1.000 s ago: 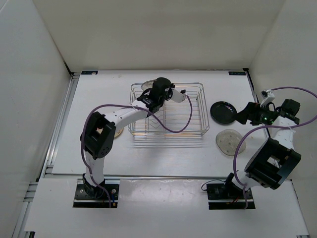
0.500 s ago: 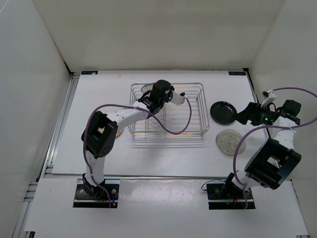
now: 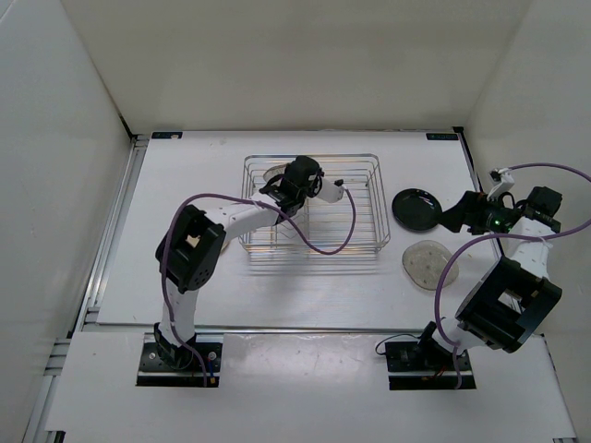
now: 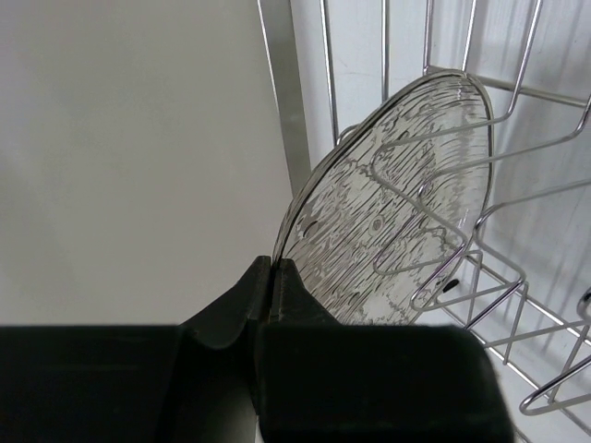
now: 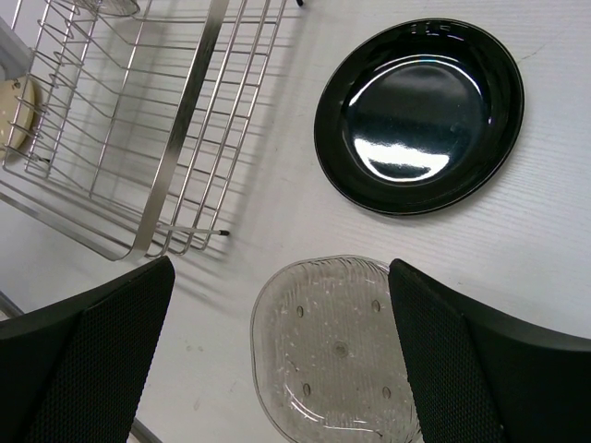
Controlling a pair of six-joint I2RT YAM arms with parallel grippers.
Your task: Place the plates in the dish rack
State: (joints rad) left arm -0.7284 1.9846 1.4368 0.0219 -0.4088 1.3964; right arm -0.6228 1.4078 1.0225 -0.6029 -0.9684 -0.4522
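My left gripper (image 4: 271, 286) is shut on the rim of a pale translucent plate (image 4: 397, 221). That plate stands on edge among the wire dividers at the far left of the dish rack (image 3: 355, 208). From above, the left gripper (image 3: 294, 182) hangs over that end of the rack. A glossy black plate (image 5: 420, 115) and a second translucent plate (image 5: 337, 346) lie flat on the table right of the rack. My right gripper (image 5: 279, 272) hovers open above them, holding nothing. A tan plate (image 5: 17, 111) shows by the rack's near left corner.
White walls enclose the table on three sides. The left arm's purple cable (image 3: 323, 242) loops over the rack. The black plate (image 3: 417, 209) lies just right of the rack, and the flat translucent plate (image 3: 425, 263) lies nearer the front.
The left gripper has shifted slightly toward the near side with the translucent plate, settling it lower among the dividers. The right arm has not moved.
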